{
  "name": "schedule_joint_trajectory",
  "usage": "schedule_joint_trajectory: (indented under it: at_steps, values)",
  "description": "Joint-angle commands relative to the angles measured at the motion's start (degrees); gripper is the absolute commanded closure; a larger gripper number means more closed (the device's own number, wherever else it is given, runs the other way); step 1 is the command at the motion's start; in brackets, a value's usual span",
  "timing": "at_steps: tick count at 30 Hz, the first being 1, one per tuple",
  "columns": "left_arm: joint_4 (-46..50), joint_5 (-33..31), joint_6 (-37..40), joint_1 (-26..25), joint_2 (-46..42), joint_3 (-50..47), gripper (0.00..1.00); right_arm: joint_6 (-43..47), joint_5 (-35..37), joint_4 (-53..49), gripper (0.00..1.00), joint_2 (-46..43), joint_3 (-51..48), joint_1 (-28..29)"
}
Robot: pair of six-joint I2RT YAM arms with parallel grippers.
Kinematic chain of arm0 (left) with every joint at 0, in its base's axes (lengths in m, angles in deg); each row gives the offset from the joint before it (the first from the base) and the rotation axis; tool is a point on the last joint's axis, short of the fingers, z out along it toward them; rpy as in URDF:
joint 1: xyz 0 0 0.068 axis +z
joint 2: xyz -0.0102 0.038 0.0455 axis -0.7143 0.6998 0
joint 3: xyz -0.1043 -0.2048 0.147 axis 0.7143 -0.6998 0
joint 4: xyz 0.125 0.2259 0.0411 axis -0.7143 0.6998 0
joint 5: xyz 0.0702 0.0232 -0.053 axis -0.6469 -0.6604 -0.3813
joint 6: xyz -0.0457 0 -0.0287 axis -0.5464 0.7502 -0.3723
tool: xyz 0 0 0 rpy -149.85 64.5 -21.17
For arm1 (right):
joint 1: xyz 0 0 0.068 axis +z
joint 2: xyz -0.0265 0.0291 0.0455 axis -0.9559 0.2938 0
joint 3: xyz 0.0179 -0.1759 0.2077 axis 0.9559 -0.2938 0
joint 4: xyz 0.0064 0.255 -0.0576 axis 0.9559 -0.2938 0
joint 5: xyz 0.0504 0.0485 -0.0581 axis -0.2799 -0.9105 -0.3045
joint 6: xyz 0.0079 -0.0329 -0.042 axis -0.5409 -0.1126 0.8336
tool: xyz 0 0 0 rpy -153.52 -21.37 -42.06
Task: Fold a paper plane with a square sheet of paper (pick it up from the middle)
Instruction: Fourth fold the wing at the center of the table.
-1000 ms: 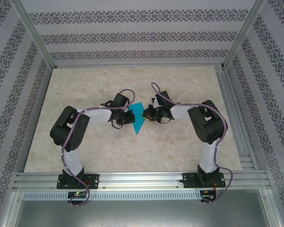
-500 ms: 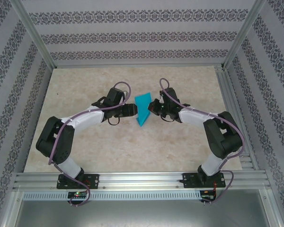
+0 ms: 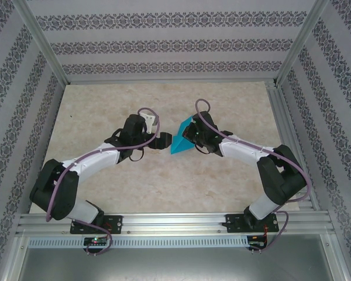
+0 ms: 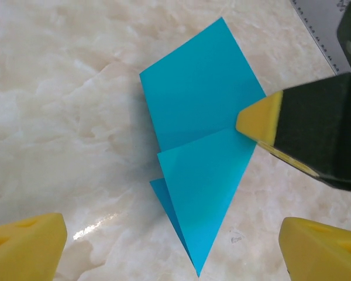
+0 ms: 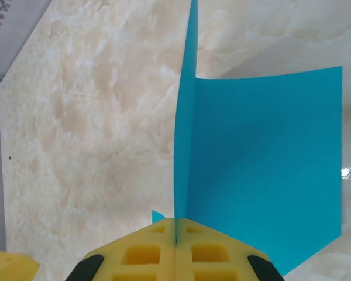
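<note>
The teal-blue sheet of paper [image 3: 181, 140] is folded into a pointed shape with layered flaps and sits mid-table between the two grippers. In the left wrist view the paper [image 4: 202, 158] has its point toward the camera, and my left gripper [image 4: 172, 252] is open, its yellow fingertips [image 4: 26, 246] apart on either side of the tip without touching it. My right gripper [image 3: 190, 139] is shut on the paper's right edge. From the right wrist, its yellow pads [image 5: 158, 252] meet on a crease, and one flap [image 5: 263, 175] spreads to the right.
The marble-patterned table [image 3: 105, 105] has an aluminium rail along the near edge [image 3: 175, 222] and another down the right side [image 3: 286, 134]. Patterned walls close in the back and both sides.
My left gripper has opened and let go of the paper. Both arms have lifted their grippers higher over the table, and the paper has moved away from the bases and turned.
</note>
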Motion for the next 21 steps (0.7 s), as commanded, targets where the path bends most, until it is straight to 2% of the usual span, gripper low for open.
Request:
schedule_joint_trajectory:
  at_steps: [1, 7, 11, 14, 21]
  values:
    - [-5.2, -2.1, 6.1, -1.7, -0.5, -2.1, 0.06, -4.6, 0.7, 2.0, 0.96, 2.7, -0.1, 0.2]
    - [-5.3, -3.9, 12.6, -4.4, 3.1, -2.1, 0.13, -9.2, -4.5, 7.5, 0.91, 7.4, -3.0, 0.3]
    - [-7.1, -5.4, 15.9, -7.0, 6.6, -1.7, 0.15, -11.8, -6.1, 9.5, 0.91, 8.7, -4.4, 0.0]
    - [-4.5, -6.5, 17.2, -7.9, 10.2, 0.9, 0.23, -14.1, -7.0, 11.4, 0.91, 9.0, -5.3, -0.4]
    - [-7.1, -8.5, 21.7, -10.6, 14.1, 1.0, 0.37, -18.6, -9.1, 15.1, 0.9, 8.8, -7.5, -1.5]
